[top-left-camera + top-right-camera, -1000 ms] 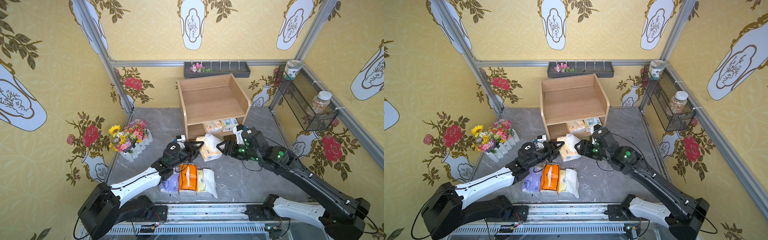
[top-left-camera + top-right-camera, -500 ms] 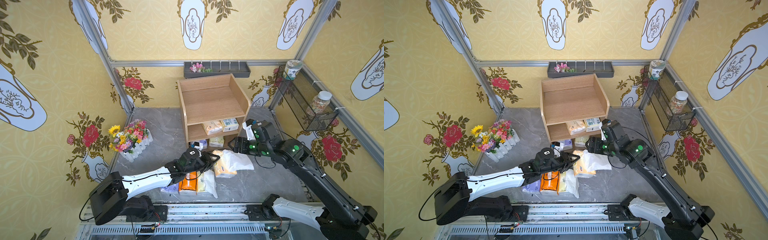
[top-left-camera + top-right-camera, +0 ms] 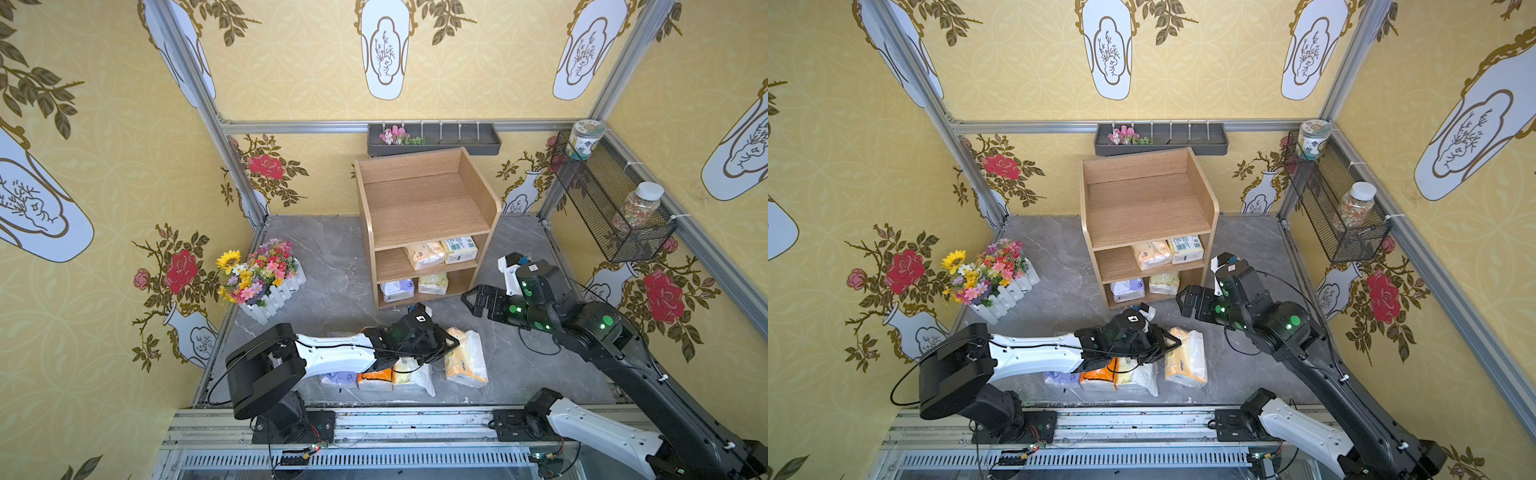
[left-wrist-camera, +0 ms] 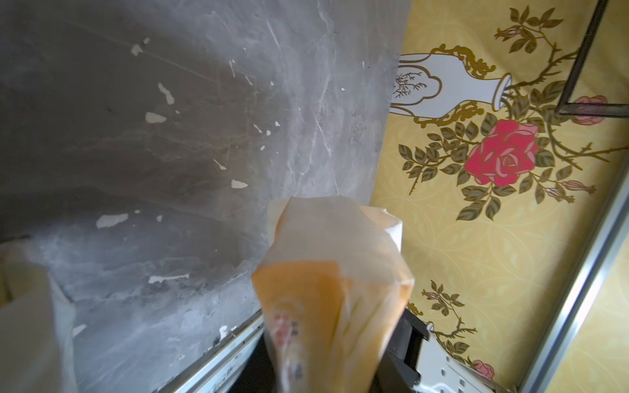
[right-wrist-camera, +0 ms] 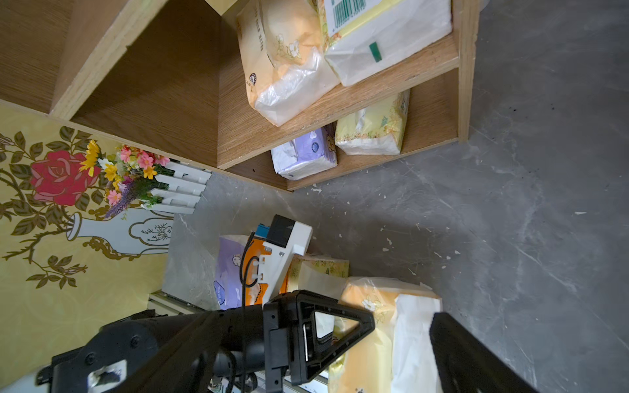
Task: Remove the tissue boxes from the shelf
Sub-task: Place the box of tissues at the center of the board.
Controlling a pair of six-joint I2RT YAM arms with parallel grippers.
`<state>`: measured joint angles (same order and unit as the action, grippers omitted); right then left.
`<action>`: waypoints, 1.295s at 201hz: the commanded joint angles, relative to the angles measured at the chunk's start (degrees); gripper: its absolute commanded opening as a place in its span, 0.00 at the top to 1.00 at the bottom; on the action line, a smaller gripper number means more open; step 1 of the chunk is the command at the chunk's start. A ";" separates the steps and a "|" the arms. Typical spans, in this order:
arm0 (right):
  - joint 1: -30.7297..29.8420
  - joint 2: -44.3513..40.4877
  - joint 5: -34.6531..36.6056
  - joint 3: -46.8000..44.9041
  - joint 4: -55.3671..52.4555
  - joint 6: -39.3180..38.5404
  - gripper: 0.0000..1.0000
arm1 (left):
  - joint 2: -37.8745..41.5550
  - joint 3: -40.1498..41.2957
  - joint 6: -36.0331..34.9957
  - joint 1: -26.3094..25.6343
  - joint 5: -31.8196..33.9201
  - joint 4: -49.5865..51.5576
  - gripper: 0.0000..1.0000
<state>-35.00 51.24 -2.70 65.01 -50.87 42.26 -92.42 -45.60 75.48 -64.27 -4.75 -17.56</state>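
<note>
My left gripper [image 3: 451, 345] is clamped almost flat on the crinkled wrapper end of a cream-orange pack [image 3: 465, 359]. The pack hangs just above the table [image 3: 324, 257] near its front edge, right of middle (in the left wrist view that pack [image 4: 333, 306] fills the lower middle and hides my fingers). My right gripper [image 3: 469, 302] hangs with its jaws spread wide and nothing between them, just off the front right corner of the shelf [image 3: 478, 183] and apart from the pack. The shelf stands at the middle of the back edge, its top tier bare. On its middle tier a cream pack [image 3: 424, 254] overhangs the front lip and touches a white pack with green print [image 3: 459, 249], both towards the right side. On the bottom tier a lavender pack [image 3: 397, 289] sits beside a pale yellow pack [image 3: 433, 283]. Along the front edge, partly under my left arm, a second lavender pack [image 3: 336, 379], an orange pack [image 3: 374, 376] and a front yellow pack [image 3: 415, 374] sit side by side, touching. Bare table lies between the shelf's open front and that row, and a wide bare stretch runs from the held pack to the right edge. A flower box [image 3: 266, 278] takes the left edge.
</note>
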 commanded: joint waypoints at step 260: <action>-0.19 1.50 -11.03 -26.48 5.96 12.17 0.03 | 31.14 4.06 12.22 -4.84 38.34 33.29 0.24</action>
<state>-34.92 52.93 -8.75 41.06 -47.59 52.51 -63.96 -42.46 86.70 -69.41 28.40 10.90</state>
